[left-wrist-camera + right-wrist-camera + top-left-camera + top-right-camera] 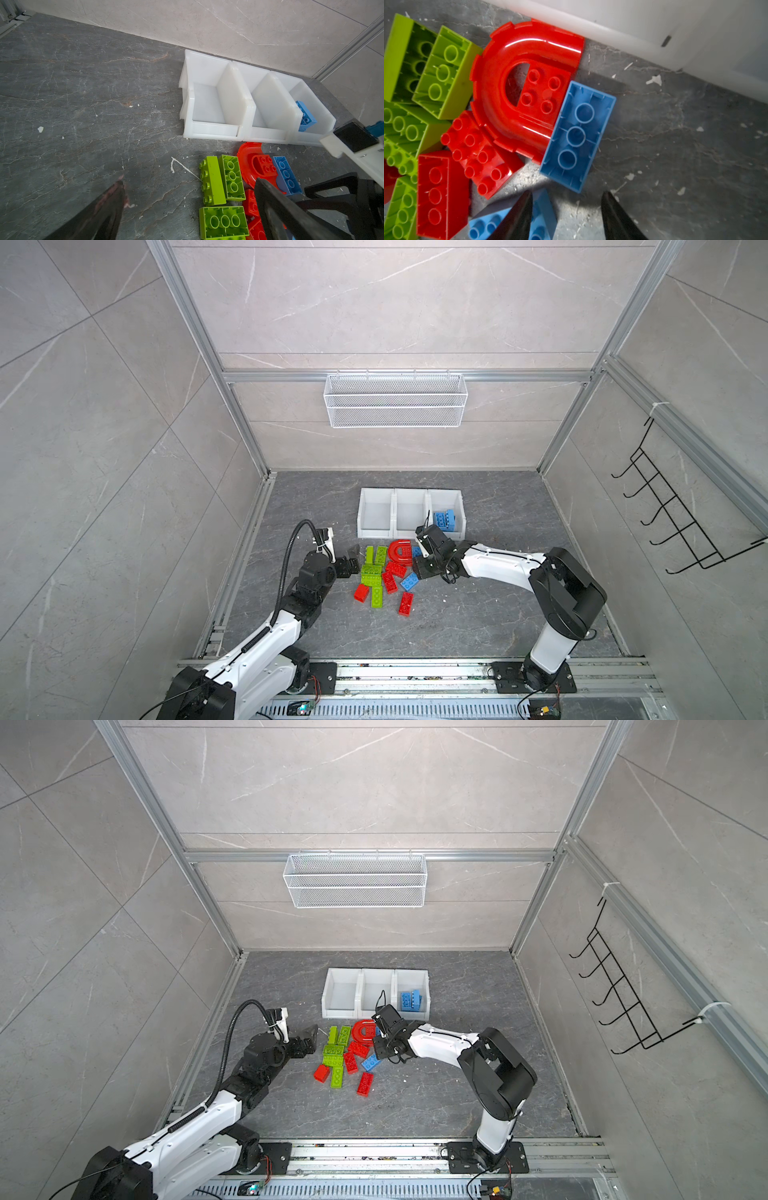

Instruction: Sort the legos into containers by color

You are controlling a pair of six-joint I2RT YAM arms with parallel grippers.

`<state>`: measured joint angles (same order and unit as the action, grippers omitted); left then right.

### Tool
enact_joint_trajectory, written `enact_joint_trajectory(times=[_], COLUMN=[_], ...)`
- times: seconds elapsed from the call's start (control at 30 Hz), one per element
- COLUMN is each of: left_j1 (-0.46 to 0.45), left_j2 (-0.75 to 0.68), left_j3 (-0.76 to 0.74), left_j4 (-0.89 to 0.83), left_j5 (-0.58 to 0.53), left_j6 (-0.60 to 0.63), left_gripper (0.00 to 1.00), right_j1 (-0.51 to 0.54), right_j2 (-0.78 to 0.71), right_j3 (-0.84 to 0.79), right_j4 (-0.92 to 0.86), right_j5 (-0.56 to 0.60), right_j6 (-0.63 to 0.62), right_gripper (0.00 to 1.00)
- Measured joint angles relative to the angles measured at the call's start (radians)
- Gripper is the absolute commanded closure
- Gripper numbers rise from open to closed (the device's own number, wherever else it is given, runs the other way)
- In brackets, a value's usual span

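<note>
Blue lego (pixel 577 135) upturned, long axis toward containers (pixel 214 129), left gripper (pixel 189 180) and right gripper (pixel 567 193) spread, empty

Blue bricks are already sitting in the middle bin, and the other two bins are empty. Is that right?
No. In both top views the blue bricks sit in the right-end bin; the middle bin and the left-end bin are the two empty ones.
</note>
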<state>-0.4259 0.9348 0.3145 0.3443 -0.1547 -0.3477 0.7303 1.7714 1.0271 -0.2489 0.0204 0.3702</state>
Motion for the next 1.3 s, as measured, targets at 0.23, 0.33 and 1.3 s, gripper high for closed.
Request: enact_joint_trajectory(times=[0.23, 0.33, 1.3], left_j1=[0.0, 0.0, 0.0], left_j2=[0.0, -0.002, -0.001], left_j3=[0.0, 0.0, 0.0], left_j4=[0.0, 0.0, 0.0], left_j5=[0.0, 0.0, -0.001], left_j6=[0.0, 0.0, 0.0], left_gripper=[0.01, 0.01, 0.01], right_j1=[0.0, 0.0, -0.056], right_j2=[0.04, 0.058, 0.125], right_j3=[0.027, 0.044, 0.147], right_j4=[0.017, 0.018, 0.014], right_j5=[0.039, 0.045, 0.028], right_j6=[0.0, -0.004, -0.042], right_gripper=[0.49, 0.5, 0.43])
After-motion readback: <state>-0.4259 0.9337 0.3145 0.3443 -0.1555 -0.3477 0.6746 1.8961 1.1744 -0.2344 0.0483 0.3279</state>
